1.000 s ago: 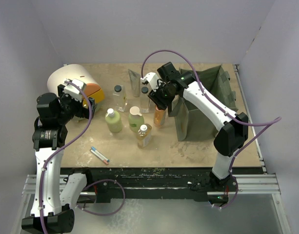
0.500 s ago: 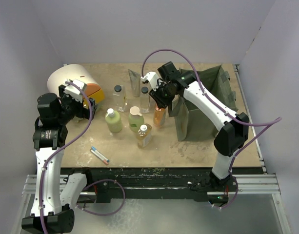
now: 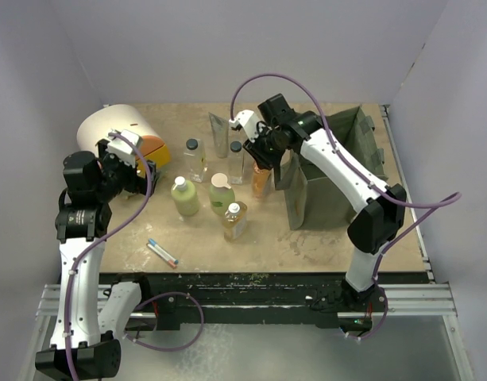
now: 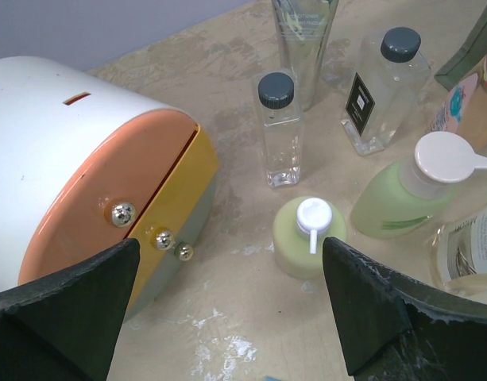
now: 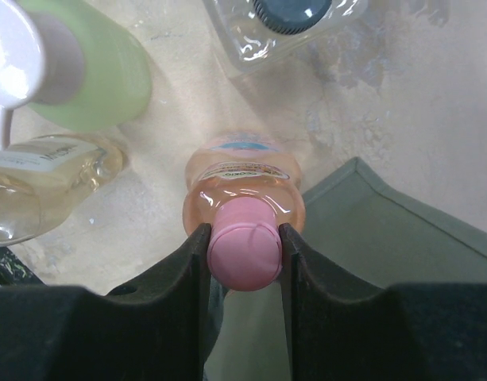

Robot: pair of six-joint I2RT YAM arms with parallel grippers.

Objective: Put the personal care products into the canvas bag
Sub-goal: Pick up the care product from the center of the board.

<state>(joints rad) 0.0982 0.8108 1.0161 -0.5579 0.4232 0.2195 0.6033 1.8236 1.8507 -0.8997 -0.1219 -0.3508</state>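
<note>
While left claw [image 4: 227,298] gapes empty | right claw [image 5: 243,246] clamps orange bottle [image 5: 243,178]

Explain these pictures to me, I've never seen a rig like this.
Two white robot arms are bolted at the near edge of the table. The overhead picture looks down from behind them; the other two come from wrist cameras, so the dark shapes at the bottom are each arm's own pincer. On the table are several small bottles, a silver tube, a pen-like stick, a white and orange domed box and an olive canvas bag. The left pincer hangs open near the box, holding nothing. The right pincer is closed on the pink cap of the orange bottle, beside the bag.
</note>
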